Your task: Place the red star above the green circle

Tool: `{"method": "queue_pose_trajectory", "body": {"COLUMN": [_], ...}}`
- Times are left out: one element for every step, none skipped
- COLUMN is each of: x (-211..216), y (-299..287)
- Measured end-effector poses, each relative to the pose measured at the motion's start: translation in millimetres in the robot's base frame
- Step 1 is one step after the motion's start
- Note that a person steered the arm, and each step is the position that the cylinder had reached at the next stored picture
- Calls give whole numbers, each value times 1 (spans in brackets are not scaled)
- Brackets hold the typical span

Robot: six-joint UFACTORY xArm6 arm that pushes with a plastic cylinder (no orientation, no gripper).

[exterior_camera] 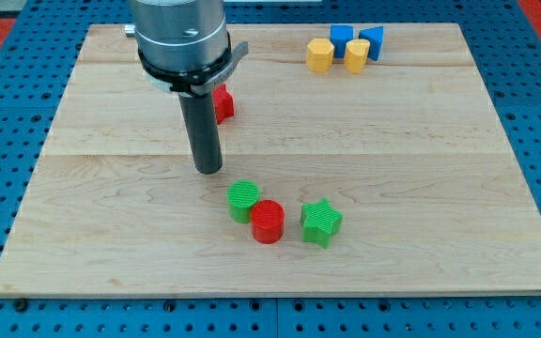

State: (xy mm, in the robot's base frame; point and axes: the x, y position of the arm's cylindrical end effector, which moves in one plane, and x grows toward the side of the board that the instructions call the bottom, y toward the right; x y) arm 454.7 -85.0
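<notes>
The red star (224, 101) lies at the upper left of the wooden board (421, 188), partly hidden behind my rod. The green circle (243, 200) sits low in the middle, touching a red circle (268, 222) at its lower right. My tip (209, 169) rests on the board below the red star and just up-left of the green circle, apart from both.
A green star (321, 222) lies to the right of the red circle. At the top right sit two yellow blocks (320, 54) (357, 54) and two blue blocks (342, 37) (372, 41) in a tight cluster.
</notes>
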Motion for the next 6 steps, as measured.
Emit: {"method": "queue_pose_trajectory", "body": {"x": [-46, -121, -101, -14, 23, -57], "y": [-81, -33, 9, 15, 7, -38]}}
